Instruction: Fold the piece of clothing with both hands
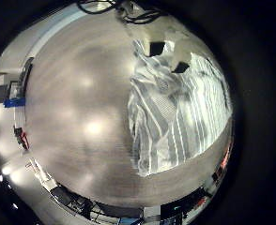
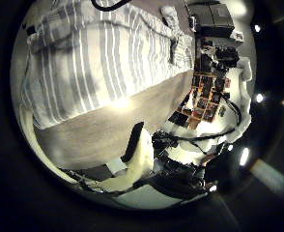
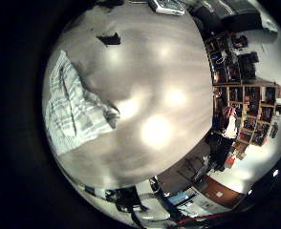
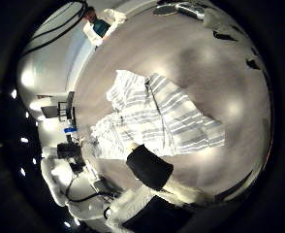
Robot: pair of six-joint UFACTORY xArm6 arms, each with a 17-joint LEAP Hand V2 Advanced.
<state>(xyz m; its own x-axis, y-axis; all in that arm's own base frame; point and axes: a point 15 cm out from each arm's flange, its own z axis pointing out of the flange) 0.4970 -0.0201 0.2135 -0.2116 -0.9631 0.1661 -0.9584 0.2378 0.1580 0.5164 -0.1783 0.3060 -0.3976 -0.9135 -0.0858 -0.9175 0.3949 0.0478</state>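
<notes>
Although no outside view is supplied, the four palm views agree that the striped garment [image 4: 157, 121] lies crumpled on the grey table [image 3: 155, 86], partly bunched and creased rather than flat; seen from the right thumb side, it spreads across the middle of the tabletop with a loose flap turned over near its centre, and a dark-tipped finger of the right hand [image 4: 150, 167] reaches in just beside the cloth's nearer edge, apart from it so far as can be told; from the right little finger side, the same garment [image 3: 75, 103] sits toward one side of the table, well clear of that palm, with bare tabletop filling most of the view; from the left thumb side, the garment [image 2: 99, 63] fills much of the view and is therefore close to that palm, a white finger of the left hand [image 2: 134, 155] bent over the bare table just beside the cloth's edge, holding nothing; from the left little finger side, the garment [image 1: 176, 108] lies rumpled along one side of the table; whether the right hand's fingers are spread or curled cannot be told.
</notes>
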